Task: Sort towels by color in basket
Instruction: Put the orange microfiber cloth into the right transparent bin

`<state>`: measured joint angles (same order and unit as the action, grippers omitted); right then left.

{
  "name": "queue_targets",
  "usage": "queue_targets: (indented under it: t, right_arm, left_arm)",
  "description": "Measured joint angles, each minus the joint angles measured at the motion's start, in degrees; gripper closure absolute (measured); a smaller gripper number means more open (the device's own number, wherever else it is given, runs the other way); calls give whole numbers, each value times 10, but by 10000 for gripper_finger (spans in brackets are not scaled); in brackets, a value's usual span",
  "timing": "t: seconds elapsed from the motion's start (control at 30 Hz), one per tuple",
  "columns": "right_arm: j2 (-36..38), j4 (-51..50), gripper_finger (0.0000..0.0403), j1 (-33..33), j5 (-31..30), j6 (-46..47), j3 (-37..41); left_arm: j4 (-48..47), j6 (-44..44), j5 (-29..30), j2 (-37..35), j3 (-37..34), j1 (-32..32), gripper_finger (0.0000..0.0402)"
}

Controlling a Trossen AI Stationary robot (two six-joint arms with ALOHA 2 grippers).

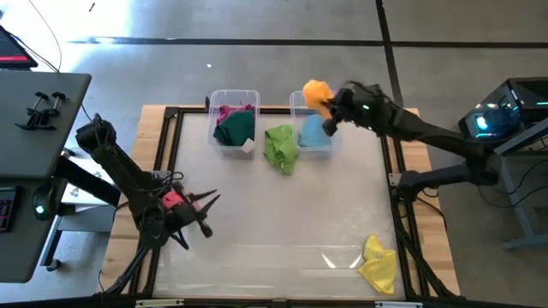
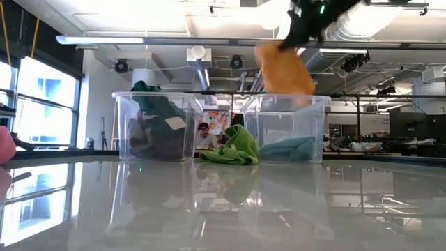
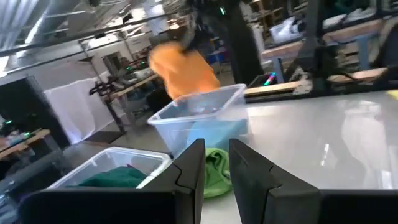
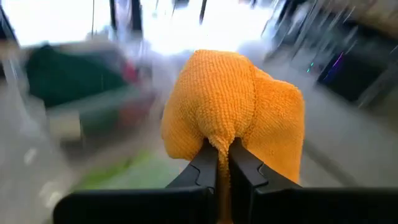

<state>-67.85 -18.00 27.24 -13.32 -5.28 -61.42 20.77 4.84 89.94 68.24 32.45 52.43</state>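
Nearest, at the front edge of the tabletop point(image 1: 282, 222), a yellow towel point(image 1: 378, 263) lies crumpled toward the right corner, well apart from everything else. Level with it on the left side waits the left gripper point(image 1: 208, 203), high over the tabletop with nothing between its fingers point(image 3: 191, 167), which stand a little apart in its own wrist view.

Farther back, a light green towel point(image 1: 281, 147) lies heaped on the tabletop itself, between the two clear bins and touching the front of the right one. The left bin point(image 1: 234, 122) holds a dark green towel point(image 1: 234, 128) piled over a magenta one point(image 1: 229, 111); a darker cloth under them shows in the low view, but its colour I cannot tell. The right bin point(image 2: 287, 129) holds a light blue towel point(image 2: 287, 148) lying flat on its floor.

Farthest back — above the right bin's rear rim — the right gripper point(image 1: 329, 106) hangs in the air, clenched on the orange towel point(image 4: 231, 112). Its fingers pinch a fold at the cloth's edge, and the rest bulges out past the fingertips. In the low view the orange towel dangles over the right bin, clear of the light blue towel below it.
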Motion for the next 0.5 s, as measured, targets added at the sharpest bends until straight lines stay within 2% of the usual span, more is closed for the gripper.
queue_targets:
  t: [0.1, 0.2, 0.3, 0.4, 0.5]
  right_arm:
    - [-46, -22, 397, 32, 73, 18, 1]
    - [-79, -12, 397, 36, 123, 32, 1]
    - [-101, -17, 397, 39, 117, 50, 1]
    - [-117, -44, 390, 52, 70, 57, 1]
    - [-138, -70, 362, 70, 64, 57, 1]
  left_arm:
    - [30, 35, -11, -6, 0, -20, 344]
    - [40, 64, -11, -7, 0, -35, 344]
    - [39, 81, -11, -7, 0, -43, 344]
    - [34, 74, -14, -6, 0, -49, 344]
    - [32, 61, -16, -6, 0, -50, 344]
